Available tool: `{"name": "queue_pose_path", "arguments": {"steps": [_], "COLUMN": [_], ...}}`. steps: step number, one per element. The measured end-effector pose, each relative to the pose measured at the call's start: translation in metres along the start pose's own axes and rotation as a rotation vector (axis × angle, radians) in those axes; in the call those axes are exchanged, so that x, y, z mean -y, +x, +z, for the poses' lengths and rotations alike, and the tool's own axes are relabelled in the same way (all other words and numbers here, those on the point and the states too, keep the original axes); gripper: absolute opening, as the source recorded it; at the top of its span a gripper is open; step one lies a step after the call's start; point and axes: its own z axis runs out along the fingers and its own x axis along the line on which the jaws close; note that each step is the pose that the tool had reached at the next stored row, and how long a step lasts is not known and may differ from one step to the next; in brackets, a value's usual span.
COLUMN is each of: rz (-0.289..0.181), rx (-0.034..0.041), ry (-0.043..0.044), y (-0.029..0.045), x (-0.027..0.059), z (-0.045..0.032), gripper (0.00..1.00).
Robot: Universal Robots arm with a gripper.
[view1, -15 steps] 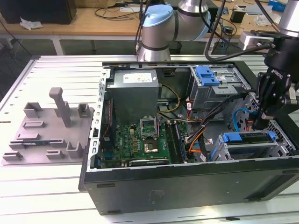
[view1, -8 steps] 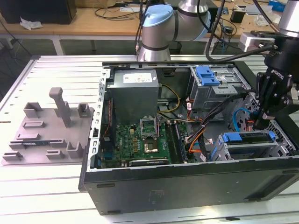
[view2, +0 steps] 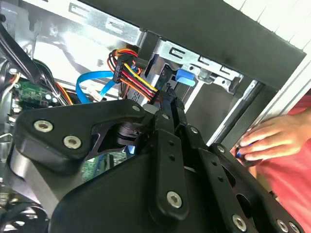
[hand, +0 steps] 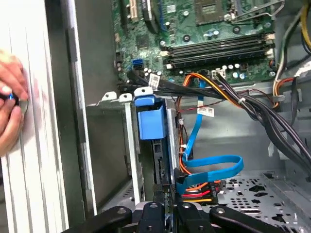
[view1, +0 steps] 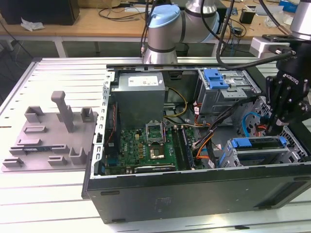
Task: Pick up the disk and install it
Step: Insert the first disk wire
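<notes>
Slotted worktop point(view1: 58, 77) with an open computer case point(view1: 194, 194): at four o'clock in the exterior view the disk point(view1: 257, 142) sits in its drive cage point(view1: 252, 158), gripper point(view1: 269, 130), grip indiscernible, just over it, likely seating it.

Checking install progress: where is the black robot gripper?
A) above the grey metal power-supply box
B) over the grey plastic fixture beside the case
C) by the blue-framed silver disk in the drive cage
C: in the exterior view the gripper hangs just above the blue-framed disk, seated in the metal drive cage.
</notes>
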Motion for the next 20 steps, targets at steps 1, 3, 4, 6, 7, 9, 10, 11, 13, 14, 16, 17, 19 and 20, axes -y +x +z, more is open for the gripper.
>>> {"name": "queue_pose_path", "arguments": {"steps": [1, 3, 4, 6, 7, 9, 10, 11, 13, 14, 16, 17, 19, 20], "rz": [-0.007, -0.011, -0.011, -0.014, -0.018, -0.031, -0.036, -0.039, -0.047, -0.048, -0.049, -0.049, -0.049, -0.049], "rx": [0.0001, 0.0002, 0.0005, 0.0134, 0.0170, 0.0191, 0.0210, 0.0251, 0.0488, 0.0496, 0.0499, 0.0499, 0.0501, 0.0520], "ry": [0.0017, 0.0024, 0.0026, 0.0031, 0.0039, 0.0066, 0.0074, 0.0079, 0.0086, 0.0087, 0.0089, 0.0089, 0.0089, 0.0088], "y": [0.0000, 0.0002, 0.0004, 0.0013, 0.0026, 0.0072, 0.0083, 0.0092, 0.0105, 0.0106, 0.0106, 0.0106, 0.0107, 0.0110], "x": [-0.0011, -0.0044, -0.0062, -0.0080, -0.0079, -0.0076, -0.0076, -0.0075, -0.0074, -0.0074, -0.0074, -0.0075, -0.0074, -0.0074], "z": [-0.0001, -0.0001, -0.0001, -0.0009, -0.0026, -0.0033, -0.0031, -0.0029, -0.0026, -0.0026, -0.0026, -0.0025, -0.0025, -0.0025], "gripper": [0.16, 0.16, 0.16, 0.16, 0.16, 0.16, 0.16, 0.16, 0.16, 0.16, 0.16, 0.16, 0.16, 0.16]}}
